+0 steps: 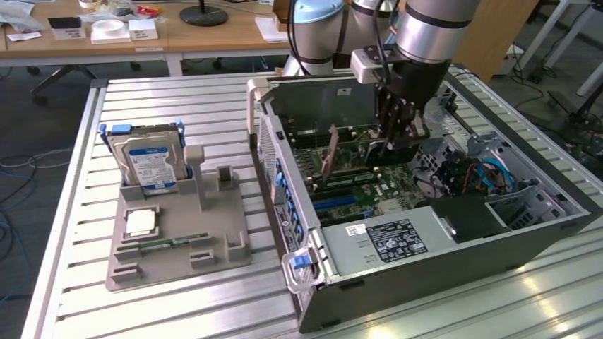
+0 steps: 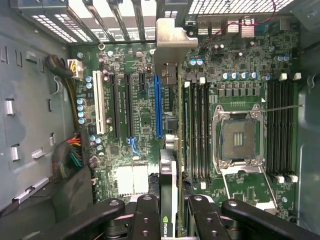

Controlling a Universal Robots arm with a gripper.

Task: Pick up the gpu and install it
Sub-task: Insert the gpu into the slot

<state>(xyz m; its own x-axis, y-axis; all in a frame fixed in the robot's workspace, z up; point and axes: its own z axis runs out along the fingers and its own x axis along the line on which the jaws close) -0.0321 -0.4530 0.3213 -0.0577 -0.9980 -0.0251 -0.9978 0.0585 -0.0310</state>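
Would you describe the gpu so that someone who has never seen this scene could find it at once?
Look inside the open computer case, above its green motherboard. There the gripper holds the gpu on edge. Unlike the boxy hard drive on the grey stand outside the case, it is a thin card with a silver end bracket.

gpu [image 2: 170,46]: bracket dull silver metal | table [image 1: 169,106]: ribbed bright metal | parts stand [image 1: 179,267]: matt grey plastic

Exterior view — high, oblique — overlooks the open computer case [image 1: 414,275]; wrist view looks closely down past the gripper [image 2: 170,217] onto its motherboard [image 2: 140,110].
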